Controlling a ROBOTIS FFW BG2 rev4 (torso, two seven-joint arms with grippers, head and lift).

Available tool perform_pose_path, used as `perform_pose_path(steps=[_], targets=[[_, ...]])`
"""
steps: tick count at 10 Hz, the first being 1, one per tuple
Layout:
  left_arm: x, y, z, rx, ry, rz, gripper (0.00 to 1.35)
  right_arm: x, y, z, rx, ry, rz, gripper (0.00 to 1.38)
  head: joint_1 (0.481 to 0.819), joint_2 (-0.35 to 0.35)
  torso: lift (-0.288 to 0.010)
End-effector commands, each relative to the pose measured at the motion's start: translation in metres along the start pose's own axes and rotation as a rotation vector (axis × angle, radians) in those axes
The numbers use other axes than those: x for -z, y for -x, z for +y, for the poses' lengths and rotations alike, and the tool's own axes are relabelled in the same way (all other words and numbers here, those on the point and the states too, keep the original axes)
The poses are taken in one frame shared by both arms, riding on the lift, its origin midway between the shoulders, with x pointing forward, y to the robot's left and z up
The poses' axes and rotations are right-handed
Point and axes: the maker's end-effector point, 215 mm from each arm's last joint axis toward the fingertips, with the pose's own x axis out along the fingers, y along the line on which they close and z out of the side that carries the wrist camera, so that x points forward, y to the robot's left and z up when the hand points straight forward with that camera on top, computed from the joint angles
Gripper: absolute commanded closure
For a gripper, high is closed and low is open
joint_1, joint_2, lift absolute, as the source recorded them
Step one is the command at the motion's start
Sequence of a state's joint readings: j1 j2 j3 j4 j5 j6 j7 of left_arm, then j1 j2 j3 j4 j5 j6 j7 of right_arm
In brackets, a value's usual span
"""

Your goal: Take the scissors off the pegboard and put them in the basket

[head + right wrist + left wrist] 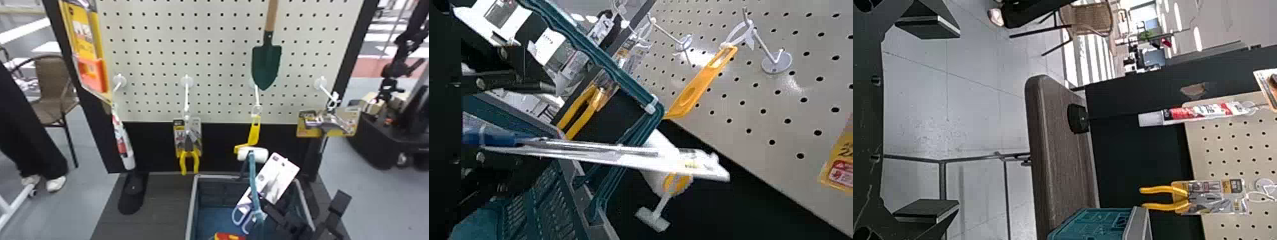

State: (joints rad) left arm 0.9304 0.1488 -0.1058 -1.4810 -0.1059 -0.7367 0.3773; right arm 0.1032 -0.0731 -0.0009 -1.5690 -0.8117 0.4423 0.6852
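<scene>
Two empty grips: my right gripper (301, 197) gapes beside the scissors (277, 177), slanting over the basket (191, 207), seemingly propped by its handle (252, 178), while my left gripper (958, 119) stands wide open, leaving room.

Downward head view, closer right wrist view (pegboard (223, 58) shared)

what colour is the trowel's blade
The trowel's blade is dark green, seen best in the head view.
</scene>
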Motion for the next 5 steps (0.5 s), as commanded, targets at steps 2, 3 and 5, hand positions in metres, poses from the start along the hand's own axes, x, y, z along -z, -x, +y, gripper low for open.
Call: perform_pose_path(steps=[2, 3, 5], targets=[[0.0008, 0.0014, 0.0001, 0.000, 0.000, 0.002, 0.10, -0.0110, -0.0027, 0.0025, -0.011, 0.019, -0.015, 0.17, 0.549, 0.000, -0.100], [0.0008, 0.0014, 0.0001, 0.000, 0.000, 0.002, 0.10, -0.0105, -0.0020, 0.0026, -0.012, 0.018, -0.016, 0.23, 0.549, 0.000, -0.100], [0.0004, 0.0013, 0.0009, -0.001, 0.000, 0.000, 0.10, -0.0114, -0.0021, 0.0038, -0.017, 0.015, -0.020, 0.26, 0.549, 0.000, -0.100]])
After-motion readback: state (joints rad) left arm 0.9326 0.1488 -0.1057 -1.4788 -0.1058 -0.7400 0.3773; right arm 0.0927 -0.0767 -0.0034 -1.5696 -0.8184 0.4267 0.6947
